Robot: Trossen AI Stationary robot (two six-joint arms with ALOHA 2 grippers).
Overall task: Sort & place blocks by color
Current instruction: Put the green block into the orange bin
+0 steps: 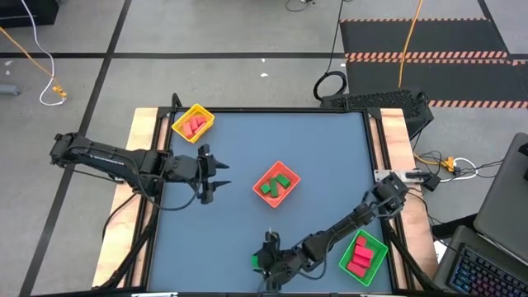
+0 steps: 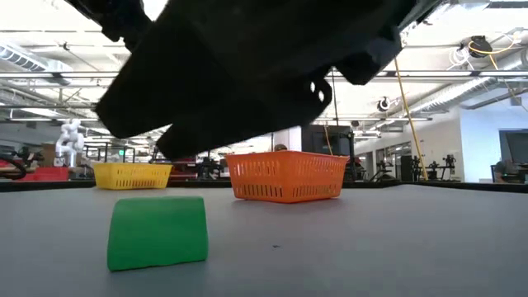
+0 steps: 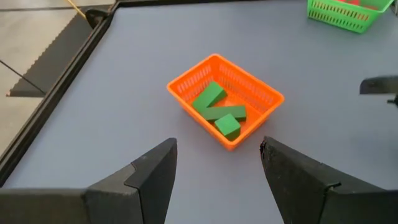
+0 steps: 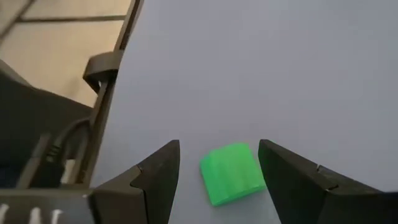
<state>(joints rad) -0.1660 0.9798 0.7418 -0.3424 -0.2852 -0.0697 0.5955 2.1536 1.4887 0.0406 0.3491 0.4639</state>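
A green block (image 4: 231, 174) rests flat on the blue table near its near edge; it also shows in the low view (image 2: 157, 233) and the high view (image 1: 256, 262). My right gripper (image 4: 219, 148) is open just above the table, both fingers still higher than the block, not holding it. My left gripper (image 1: 224, 176) is open and empty at the table's left, pointing toward the orange tray (image 1: 275, 184), which holds three green blocks (image 3: 219, 111). The yellow tray (image 1: 193, 123) and the green tray (image 1: 363, 257) hold red blocks.
The orange tray stands mid-table, the yellow tray at the far left corner, the green tray at the near right corner. The table's raised dark rim (image 4: 115, 74) runs close beside my right gripper. Open blue table lies between the trays.
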